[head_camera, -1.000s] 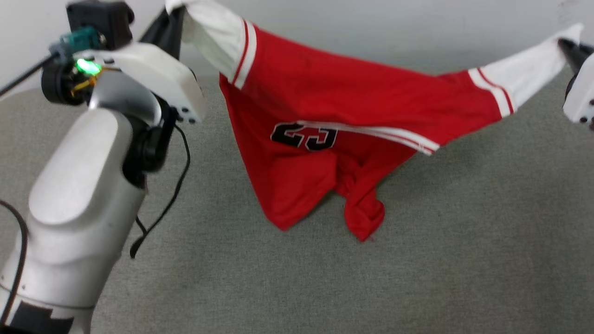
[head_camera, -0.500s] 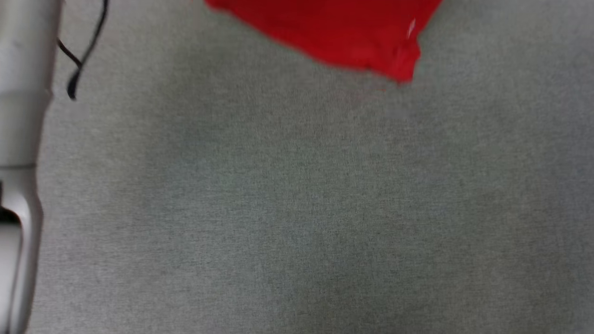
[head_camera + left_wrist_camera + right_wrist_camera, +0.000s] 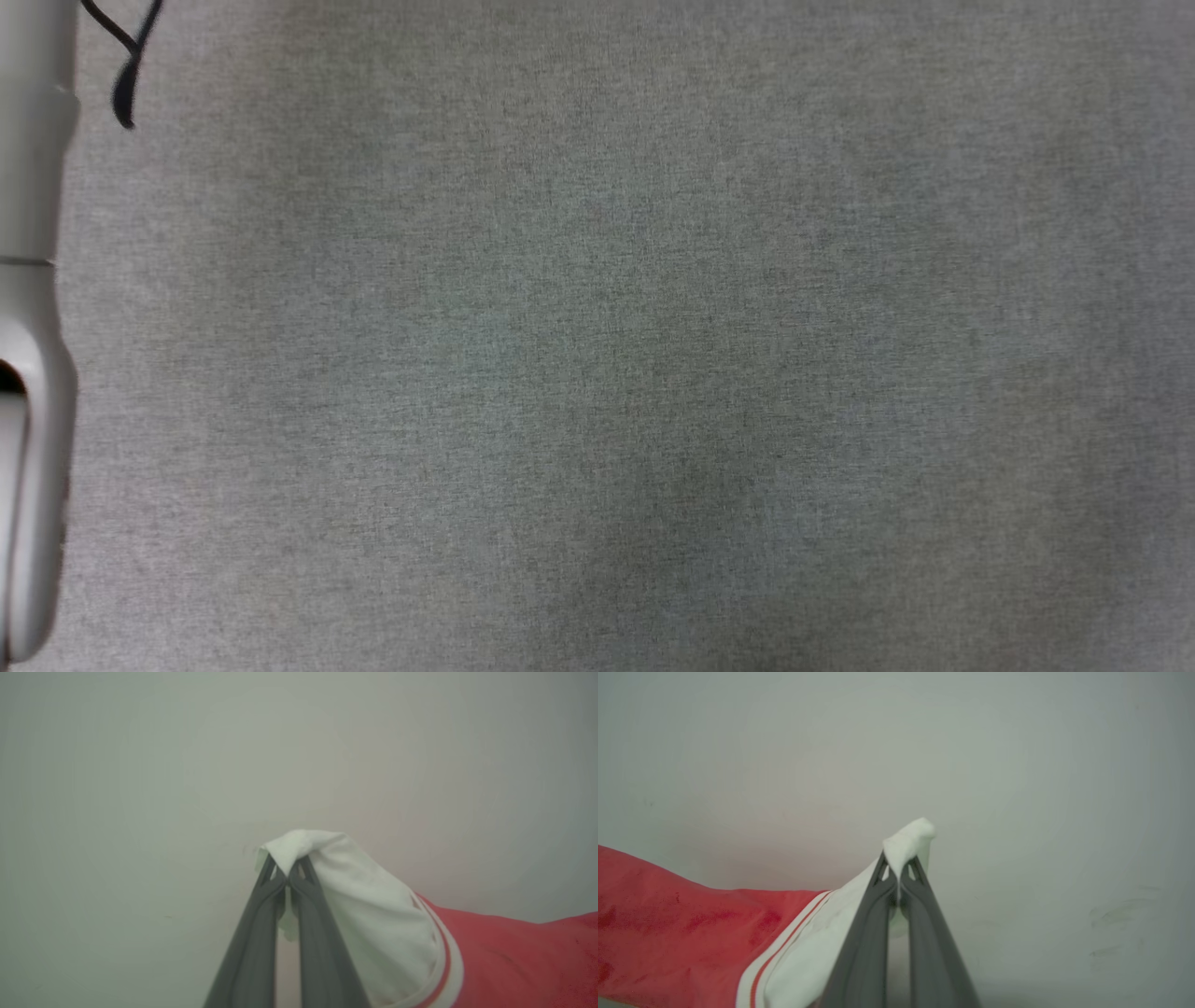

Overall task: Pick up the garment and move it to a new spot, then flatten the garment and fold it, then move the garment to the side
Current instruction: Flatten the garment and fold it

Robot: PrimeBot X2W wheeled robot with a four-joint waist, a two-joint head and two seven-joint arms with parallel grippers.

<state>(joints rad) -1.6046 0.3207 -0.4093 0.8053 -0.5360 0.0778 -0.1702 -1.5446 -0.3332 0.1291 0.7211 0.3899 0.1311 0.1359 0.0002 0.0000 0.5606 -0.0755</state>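
left pincer (image 3: 286,877), right pincer (image 3: 899,877) both clamped on garment (image 3: 514,956)
wrist views: white sleeve tips pinched; head view: grey counter (image 3: 653,373), pale forearm (image 3: 28,392), black cable (image 3: 124,65).

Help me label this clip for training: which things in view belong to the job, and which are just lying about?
Part of the job:
- garment, red with white sleeves
- left gripper, shut on a white sleeve
- right gripper, shut on a white sleeve

Just there:
- grey fabric surface
- black cable
- pale wall
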